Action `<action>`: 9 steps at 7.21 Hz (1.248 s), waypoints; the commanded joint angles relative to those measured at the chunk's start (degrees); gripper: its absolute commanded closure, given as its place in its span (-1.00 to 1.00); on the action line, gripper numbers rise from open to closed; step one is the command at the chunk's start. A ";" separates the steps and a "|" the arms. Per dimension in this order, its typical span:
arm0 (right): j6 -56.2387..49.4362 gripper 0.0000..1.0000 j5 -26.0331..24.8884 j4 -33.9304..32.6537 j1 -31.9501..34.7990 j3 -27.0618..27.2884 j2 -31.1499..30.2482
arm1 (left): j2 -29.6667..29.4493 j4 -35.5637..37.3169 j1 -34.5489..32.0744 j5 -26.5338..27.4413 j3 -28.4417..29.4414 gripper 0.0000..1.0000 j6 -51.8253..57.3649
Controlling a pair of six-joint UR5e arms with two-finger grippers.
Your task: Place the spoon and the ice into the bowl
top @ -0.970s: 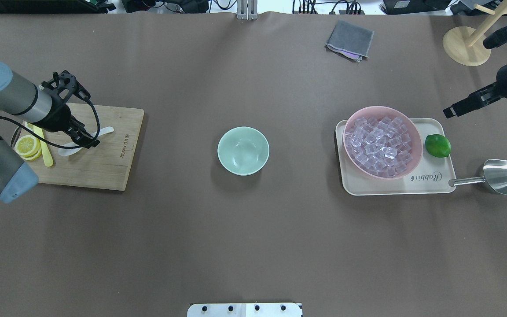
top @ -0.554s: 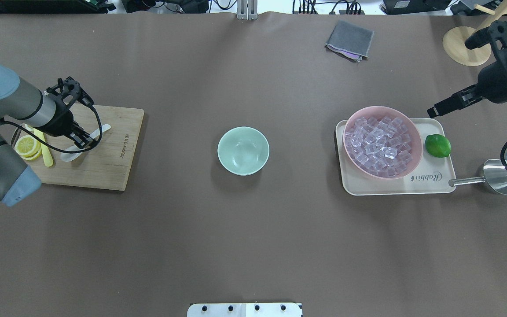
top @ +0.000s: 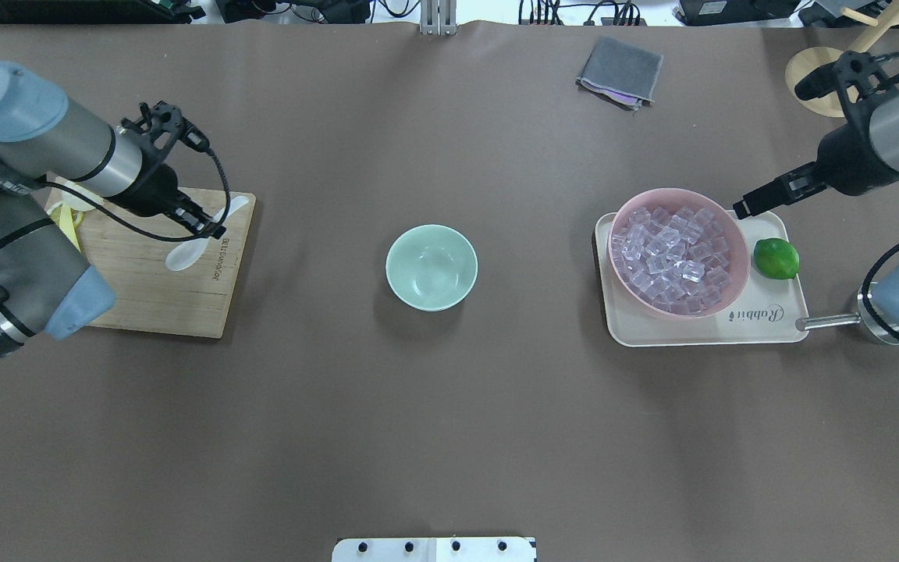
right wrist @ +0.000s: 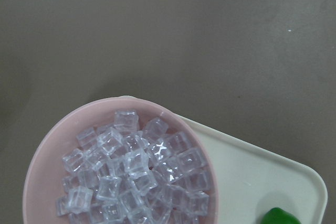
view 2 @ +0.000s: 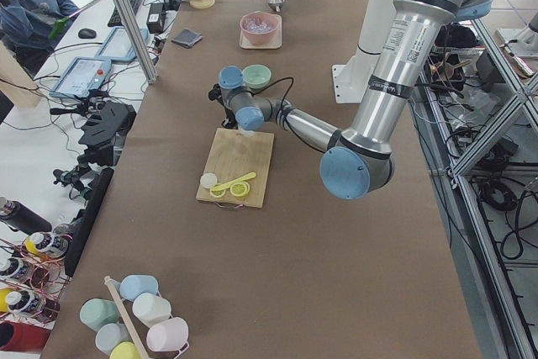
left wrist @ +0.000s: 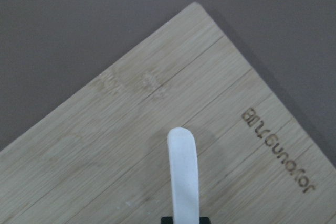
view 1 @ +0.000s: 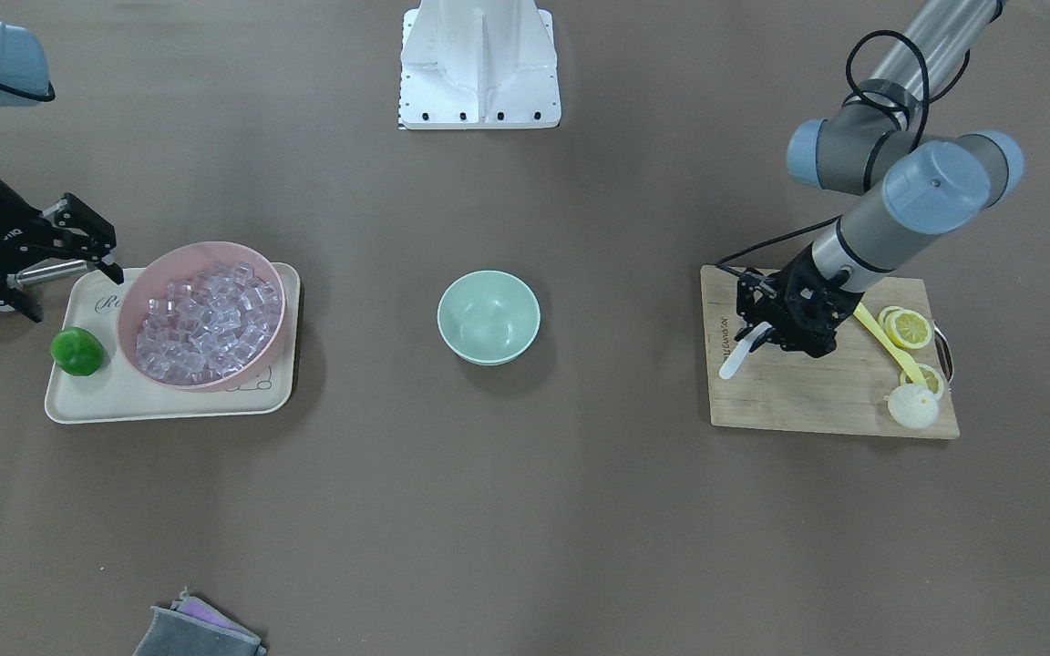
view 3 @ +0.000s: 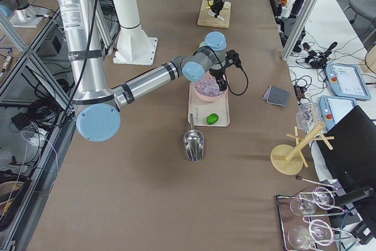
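While the left pincer (top: 212, 227) pinches the spoon (top: 184, 254) (held above the board (top: 145, 300)), the right pincer (top: 744, 208) hangs spread.

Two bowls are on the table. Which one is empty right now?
The small mint-green bowl at the table's centre holds nothing. The larger pink bowl, on the cream tray, is filled with ice cubes.

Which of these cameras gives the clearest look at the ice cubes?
The right wrist-mounted view: the ice cubes sit close, each distinct in the pink bowl. Overhead and front-facing views show a small heap; side views barely resolve them; the left wrist view misses them.
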 commanded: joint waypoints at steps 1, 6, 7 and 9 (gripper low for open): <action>1.48 -0.90 -4.49 -0.03 -4.97 0.26 1.07 | -8.68 0.01 3.73 0.14 0.79 1.00 -13.13; 1.30 -0.80 -8.19 -0.47 -10.17 -1.06 3.97 | -24.10 -0.78 10.69 11.65 10.99 1.00 -23.22; 1.22 -0.78 -8.54 -0.56 -10.35 -1.15 3.97 | -24.46 -1.05 12.00 14.36 11.08 1.00 -23.22; 1.13 -0.77 -10.99 -0.56 -11.84 -2.63 4.06 | -24.46 -4.72 12.45 14.73 12.83 1.00 -23.31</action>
